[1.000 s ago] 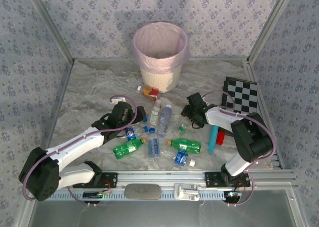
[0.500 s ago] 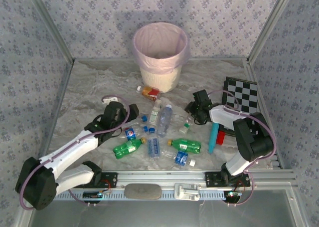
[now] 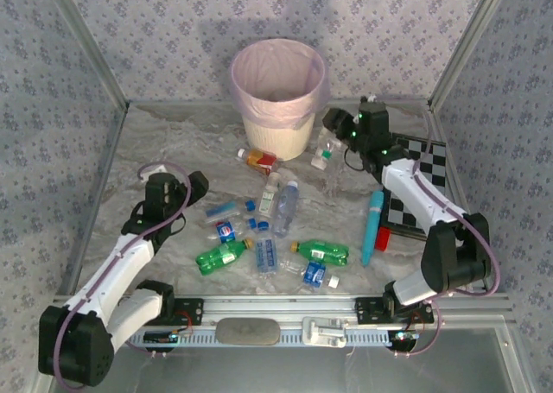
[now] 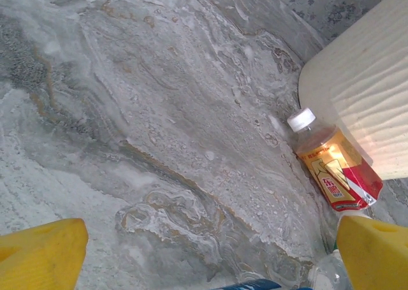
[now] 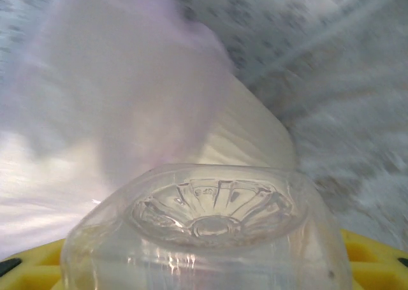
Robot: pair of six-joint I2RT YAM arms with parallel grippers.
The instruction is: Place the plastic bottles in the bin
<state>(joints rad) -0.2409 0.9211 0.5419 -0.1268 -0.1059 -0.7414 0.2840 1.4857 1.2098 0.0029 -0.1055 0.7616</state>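
Plastic bottles (image 3: 324, 253) lie mid-frame, but the right claw (image 3: 334, 136), clenched on a small clear green-capped bottle (image 3: 325, 151), has swung up beside the round cream pink-lined bin (image 3: 276, 138) at upper centre, so a drop looks near, while the left claw (image 3: 195, 184) gapes empty.

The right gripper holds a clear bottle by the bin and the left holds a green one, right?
No: the left gripper is open and empty, per the left wrist view. The right gripper does hold a clear bottle by the bin.
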